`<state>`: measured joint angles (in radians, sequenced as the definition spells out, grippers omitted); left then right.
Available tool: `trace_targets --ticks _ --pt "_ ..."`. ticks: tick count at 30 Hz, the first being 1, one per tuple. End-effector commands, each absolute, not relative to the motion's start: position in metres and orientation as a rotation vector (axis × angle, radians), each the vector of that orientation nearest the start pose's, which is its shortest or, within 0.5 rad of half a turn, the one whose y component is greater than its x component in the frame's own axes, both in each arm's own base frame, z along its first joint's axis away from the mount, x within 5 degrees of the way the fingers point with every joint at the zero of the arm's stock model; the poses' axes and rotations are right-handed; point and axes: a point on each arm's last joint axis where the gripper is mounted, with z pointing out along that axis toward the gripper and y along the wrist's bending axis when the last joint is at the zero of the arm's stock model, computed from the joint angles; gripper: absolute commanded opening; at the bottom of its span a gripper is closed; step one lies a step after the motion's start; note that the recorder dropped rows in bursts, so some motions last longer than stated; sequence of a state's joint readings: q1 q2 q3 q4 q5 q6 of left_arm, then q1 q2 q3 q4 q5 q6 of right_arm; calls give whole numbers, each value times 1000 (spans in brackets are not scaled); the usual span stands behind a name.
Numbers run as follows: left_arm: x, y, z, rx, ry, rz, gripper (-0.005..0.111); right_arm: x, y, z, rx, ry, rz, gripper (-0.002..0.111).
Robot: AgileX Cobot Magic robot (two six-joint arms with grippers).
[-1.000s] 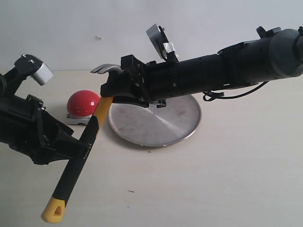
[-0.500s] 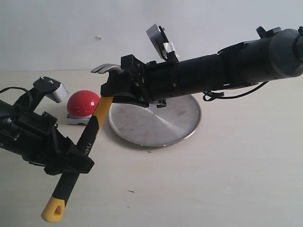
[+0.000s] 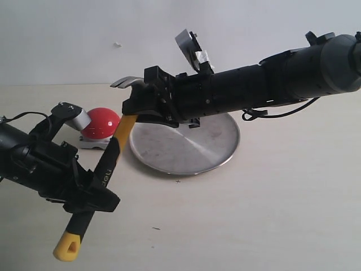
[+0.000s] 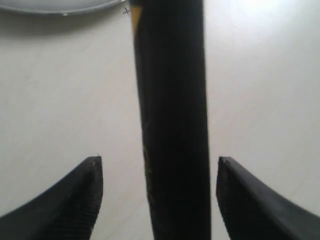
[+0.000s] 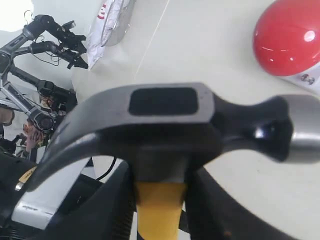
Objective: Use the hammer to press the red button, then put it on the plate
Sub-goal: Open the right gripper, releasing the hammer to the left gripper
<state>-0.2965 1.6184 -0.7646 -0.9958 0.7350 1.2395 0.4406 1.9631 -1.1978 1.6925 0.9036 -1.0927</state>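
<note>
Fingers (image 5: 114,202) of the right gripper (image 3: 135,110) are closed on the hammer (image 3: 107,169), clamping the yellow neck of the handle directly under the dark head (the right wrist view shows a black finger pressed against each side of that neck). The head sits raised above the table (image 3: 271,214), just beyond the left rim of the plate (image 3: 194,152) and near the red button (image 3: 102,121), which stands apart from it on a grey base. From this grip the handle slants down toward the front left, its yellow butt lowest. Whether the butt touches the table cannot be told. The right arm lies nearly level, reaching in from the right edge across the back of the plate, its wrist over the plate's far left part.

The left gripper (image 3: 97,199) is spread wide around the black lower stretch of the handle. In the left wrist view its two fingertips (image 4: 92,185) stand on either side of the handle with pale table showing in both gaps, so it straddles the handle without gripping. The left arm comes in low from the left edge, forearm sloping down toward the front right. Its grey wrist fitting (image 3: 79,117) hides the button's left edge. The plate lies flat on the table, just right of the button.
</note>
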Motion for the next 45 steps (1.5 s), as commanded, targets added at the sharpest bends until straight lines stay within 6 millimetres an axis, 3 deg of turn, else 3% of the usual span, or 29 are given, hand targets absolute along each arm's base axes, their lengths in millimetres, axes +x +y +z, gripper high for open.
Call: trace_targets --ticks 1,28,38,45 --pt "244 -131 175 1032 2452 -823 63 336 236 210 -302 2212 1606 0" --pt "248 -132 175 975 2441 -814 63 341 234 206 -232 2243 1540 0" --pt "250 -135 154 988 2516 -846 63 341 234 206 -232 2243 1540 0" --pt "252 -136 154 980 2489 -852 63 340 234 207 -233 2243 1542 0"
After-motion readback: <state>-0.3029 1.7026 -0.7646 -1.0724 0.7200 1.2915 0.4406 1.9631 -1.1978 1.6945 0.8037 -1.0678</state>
